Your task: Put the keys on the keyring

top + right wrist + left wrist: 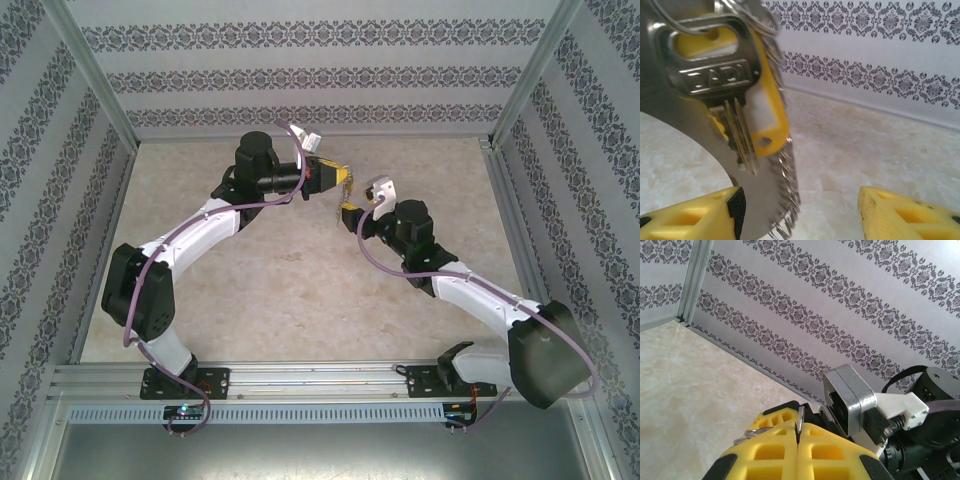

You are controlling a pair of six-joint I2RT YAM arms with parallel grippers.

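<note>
Close against the right wrist lens hangs the key [715, 77], silver with a yellow tag behind it, in the upper left of the frame. Its head is at the top and its blade points down, the long axis near vertical and leaning slightly toward the lower right. Behind it the keyring [675, 125] sweeps as a flat grey band from the left edge to the bottom. The keyring's fringe of pale metal bits [787, 170] runs down just right of the blade. A wire loop [670, 22] crosses the key's head at the top edge, but I cannot tell whether the key is already threaded.

Below, my right tool [800, 210] stands released, its yellow fingers [690, 215] wide apart at the lower corners, the left one just beside the band. In the left wrist view my left tool [799, 440] is clenched on a thin metal edge, which I judge to be the keyring. The bunch hangs clear of the bench [865, 150].

I see three risks. That pinch on a thin edge could slip and drop everything. The key looks free to swing, so a closing right tool might catch the fringe or the band instead of the blade. With both tools this near, a careless approach could knock them together.
</note>
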